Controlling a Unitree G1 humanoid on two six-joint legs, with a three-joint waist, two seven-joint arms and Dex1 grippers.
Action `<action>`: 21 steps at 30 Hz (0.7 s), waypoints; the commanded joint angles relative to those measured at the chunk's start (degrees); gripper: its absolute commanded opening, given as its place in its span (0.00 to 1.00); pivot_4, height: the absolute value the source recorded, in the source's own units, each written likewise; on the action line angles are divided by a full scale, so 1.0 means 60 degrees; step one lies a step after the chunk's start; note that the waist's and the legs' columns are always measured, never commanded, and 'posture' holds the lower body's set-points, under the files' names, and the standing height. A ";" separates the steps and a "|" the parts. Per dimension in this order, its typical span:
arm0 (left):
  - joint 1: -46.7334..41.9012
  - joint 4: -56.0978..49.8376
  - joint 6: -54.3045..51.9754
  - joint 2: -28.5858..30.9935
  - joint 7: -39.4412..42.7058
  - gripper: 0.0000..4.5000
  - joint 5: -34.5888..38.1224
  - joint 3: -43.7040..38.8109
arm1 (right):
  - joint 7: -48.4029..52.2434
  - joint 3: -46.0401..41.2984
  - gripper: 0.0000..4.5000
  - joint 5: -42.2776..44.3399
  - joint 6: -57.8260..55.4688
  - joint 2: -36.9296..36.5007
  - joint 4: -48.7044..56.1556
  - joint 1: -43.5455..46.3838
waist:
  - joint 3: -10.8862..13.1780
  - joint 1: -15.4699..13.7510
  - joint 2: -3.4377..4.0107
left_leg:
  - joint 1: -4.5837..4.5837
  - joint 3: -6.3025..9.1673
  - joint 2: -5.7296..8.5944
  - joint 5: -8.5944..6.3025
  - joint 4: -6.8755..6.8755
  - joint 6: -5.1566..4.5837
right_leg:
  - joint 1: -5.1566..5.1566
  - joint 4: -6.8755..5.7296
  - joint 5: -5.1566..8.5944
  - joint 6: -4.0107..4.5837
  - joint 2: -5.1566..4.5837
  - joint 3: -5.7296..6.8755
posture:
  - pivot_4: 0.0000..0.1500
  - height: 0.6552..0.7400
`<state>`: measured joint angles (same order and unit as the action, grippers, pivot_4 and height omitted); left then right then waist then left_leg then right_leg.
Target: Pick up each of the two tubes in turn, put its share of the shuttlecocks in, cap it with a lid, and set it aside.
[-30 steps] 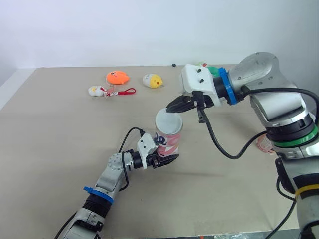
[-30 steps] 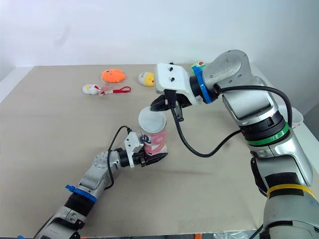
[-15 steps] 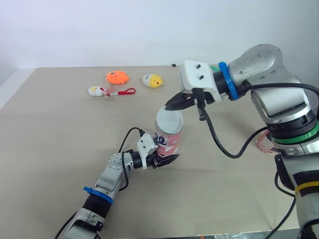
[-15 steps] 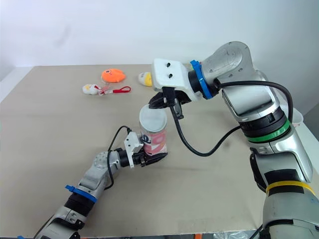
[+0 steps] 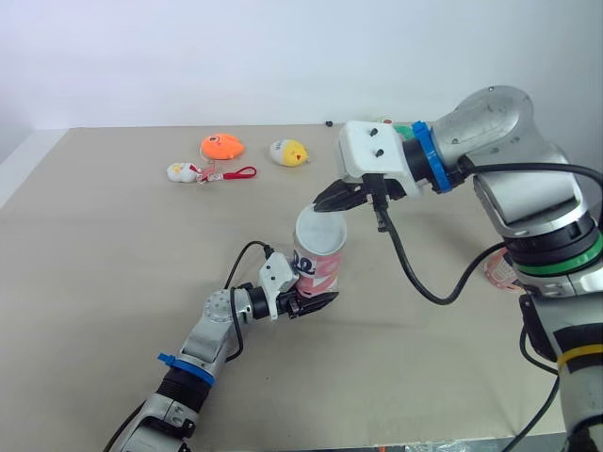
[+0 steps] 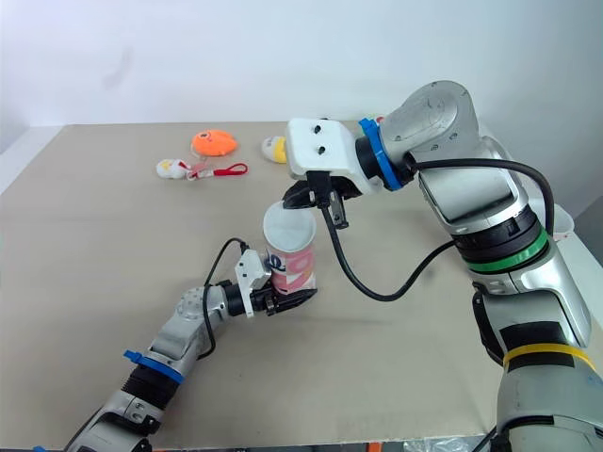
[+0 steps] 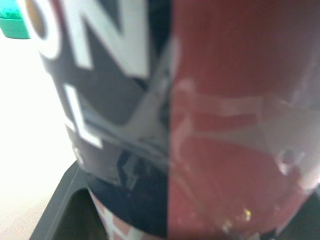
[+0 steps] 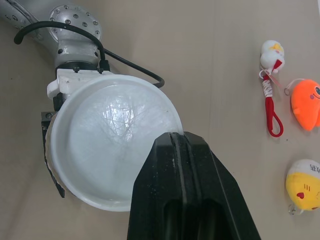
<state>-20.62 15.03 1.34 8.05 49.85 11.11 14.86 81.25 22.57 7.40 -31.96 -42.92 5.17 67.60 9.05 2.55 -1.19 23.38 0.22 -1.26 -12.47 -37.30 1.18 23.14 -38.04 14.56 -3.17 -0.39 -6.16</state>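
A pink and dark printed tube (image 5: 317,270) stands upright on the table, and my left gripper (image 5: 306,303) is shut on its lower part. In the left wrist view the tube (image 7: 200,125) sits close between the fingers. A white lid (image 5: 320,227) lies on the tube's mouth. My right gripper (image 5: 328,201) is shut, pressing on the far rim of the lid (image 8: 105,145) from above. A second pinkish tube (image 5: 498,269) lies at the right, mostly hidden behind my right arm.
At the far left of the tan table (image 5: 113,245) lie an orange plush (image 5: 222,147), a yellow plush (image 5: 289,153) and a small white plush (image 5: 183,171) with a red strap (image 5: 236,174). A green object (image 5: 403,133) peeks out behind my right wrist.
My right gripper rose slightly and came back down to the lid's rim. The tube and my left gripper have stayed put.
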 commanded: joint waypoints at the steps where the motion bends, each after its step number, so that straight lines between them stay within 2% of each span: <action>1: 0.0339 0.0490 -0.0384 0.0074 -0.0183 0.67 -0.0245 0.0104 | 0.0154 -0.0008 0.01 -0.0074 0.0047 -0.0099 0.0256 0.0010 | 0.0000 0.0001 0.0000 | 0.0000 0.0000 0.0000 0.0000 0.0000 0.0000 | 0.0000 0.0000 0.0001 0.0001 0.0000 0.0000 | 1.00 1.00; 10: 0.0364 0.0488 -0.0419 0.0022 -0.0198 0.67 -0.0270 0.0094 | 0.0218 0.0147 0.01 -0.0194 0.0056 -0.0044 0.0435 -0.0189 | 0.0000 -0.0002 0.0000 | 0.0000 0.0003 0.0003 0.0000 0.0004 0.0001 | 0.0000 0.0001 0.0011 0.0007 -0.0002 0.0000 | 1.00 1.00; 21: 0.0409 0.0494 -0.0455 -0.0041 -0.0192 0.67 -0.0267 0.0028 | 0.0095 -0.0399 0.01 0.0021 0.0016 0.0150 0.0380 0.0492 | 0.0000 0.0001 0.0000 | -0.0001 0.0004 0.0003 0.0000 0.0008 0.0001 | 0.0003 0.0001 0.0010 0.0009 -0.0003 0.0002 | 1.00 1.00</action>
<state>-20.15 14.62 1.22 7.46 49.61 10.26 14.64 81.42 22.31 6.66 -31.59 -41.92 6.12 68.83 9.05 2.55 -1.19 23.37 0.25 -1.24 -12.47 -37.25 1.18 23.15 -38.04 14.66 -3.06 -0.41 -6.13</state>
